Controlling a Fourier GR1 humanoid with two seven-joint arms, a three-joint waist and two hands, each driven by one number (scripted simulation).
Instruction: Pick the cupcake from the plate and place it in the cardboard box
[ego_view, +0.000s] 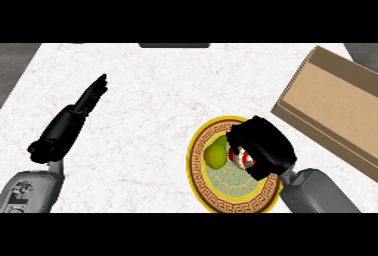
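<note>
Nearest to me, at the lower edge of the frame, my two grey forearms enter. The right hand (262, 147) sits at centre right over the plate (221, 200), a round dish with a gold rim and a dark key-pattern border. Its fingers are curled down around something red, white and brown at the plate's right half, which I take to be the cupcake (242, 157); most of it is hidden under the hand. I judge the hand closed on the cupcake, though I cannot confirm the cake has left the plate.

A green rounded item (215, 152) lies on the plate just left of the hand. It is a pear.

The left hand (90, 97) rests at upper left of the frame, fingers straight and together, holding nothing, well apart from the plate.

The cardboard box (336, 107) occupies the upper right of the frame, near the plate's upper-right edge, its long side running diagonally. I can see into its opening from here.

Step in hand, as I judge it: grasp, or the start of the lift. Next move calls for raising the cupcake clear of the plate rim, avoiding the green item, then carrying it up and right over the box wall before release.

Writing: none readable on box, plate or counter (162, 90).
</note>
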